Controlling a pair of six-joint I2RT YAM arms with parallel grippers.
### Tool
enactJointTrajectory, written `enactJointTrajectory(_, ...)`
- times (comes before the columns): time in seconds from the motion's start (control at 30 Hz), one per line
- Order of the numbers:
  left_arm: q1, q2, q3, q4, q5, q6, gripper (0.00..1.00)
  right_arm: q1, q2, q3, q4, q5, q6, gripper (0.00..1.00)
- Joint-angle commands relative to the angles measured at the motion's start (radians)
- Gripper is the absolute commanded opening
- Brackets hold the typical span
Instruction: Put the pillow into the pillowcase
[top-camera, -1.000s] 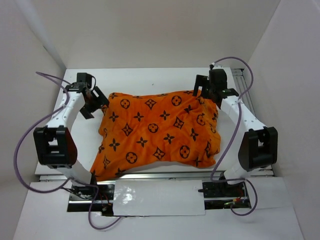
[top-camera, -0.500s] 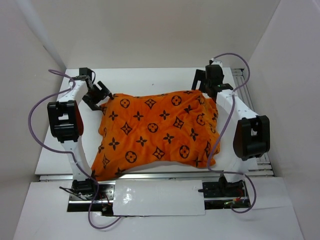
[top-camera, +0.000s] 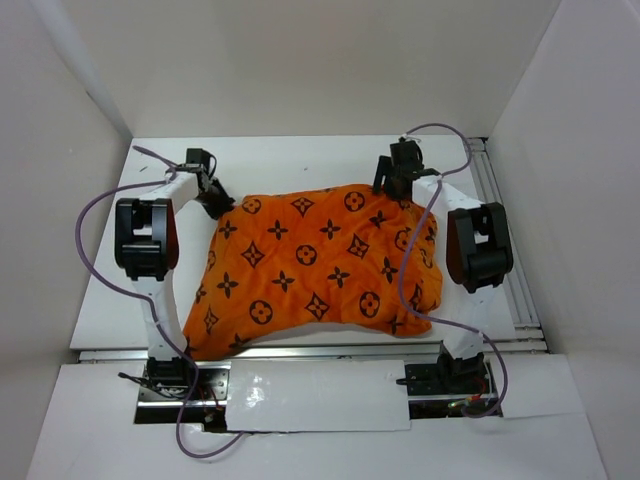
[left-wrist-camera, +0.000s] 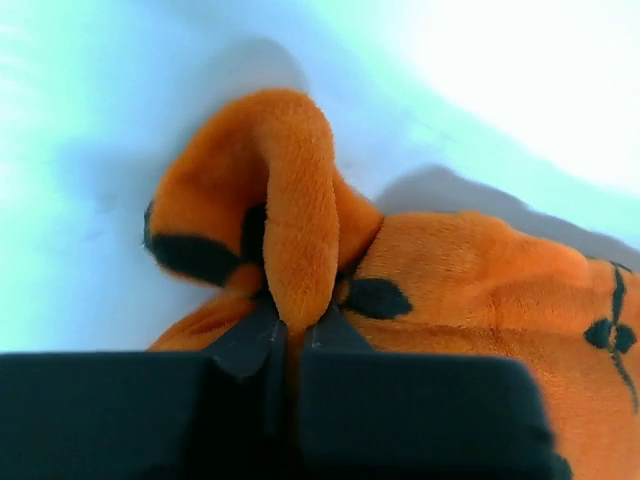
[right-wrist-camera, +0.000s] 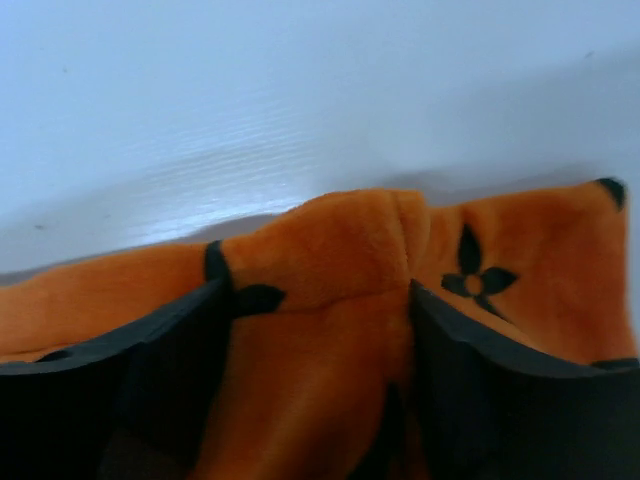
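The orange pillowcase (top-camera: 320, 265) with dark brown motifs lies plump and crumpled across the middle of the table. The pillow is hidden from every view. My left gripper (top-camera: 213, 197) is at the case's far left corner. In the left wrist view it (left-wrist-camera: 293, 325) is shut on an upright fold of the pillowcase (left-wrist-camera: 300, 210). My right gripper (top-camera: 392, 185) is at the far right corner. In the right wrist view its jaws (right-wrist-camera: 315, 300) stand wide apart, astride a bulge of the pillowcase (right-wrist-camera: 330, 240) that fills the gap between the fingers.
The white table (top-camera: 300, 160) is boxed in by white walls on the left, right and back. A metal rail (top-camera: 495, 190) runs along the right side. Purple cables (top-camera: 95, 215) loop out from both arms.
Both arms drew inward onto the pillowcase's far corners. The left gripper went from open to shut on the corner fold. The right jaws narrowed slightly around the cloth.
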Motion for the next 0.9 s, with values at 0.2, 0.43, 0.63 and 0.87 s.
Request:
enactJointTrajectory(0.2,0.033,-0.083,0.177,-0.037,0.001,0.080,0.00,0.022,0.020,0.216,-0.090,0.005,-0.038,0.00)
enactJointTrajectory(0.43,0.152,-0.086,1.005,-0.335,-0.025,0.079,0.00,-0.127,0.041,0.874,-0.155,0.003,-0.063,0.00)
enactJointTrajectory(0.63,0.305,-0.533,0.521,-0.105,0.075,0.064,0.00,-0.258,-0.214,0.630,0.012,-0.154,-0.052,0.00)
enactJointTrajectory(0.87,0.273,-0.946,-0.330,0.019,-0.004,0.025,0.00,-0.362,-0.680,-0.343,0.302,-0.321,0.034,0.31)
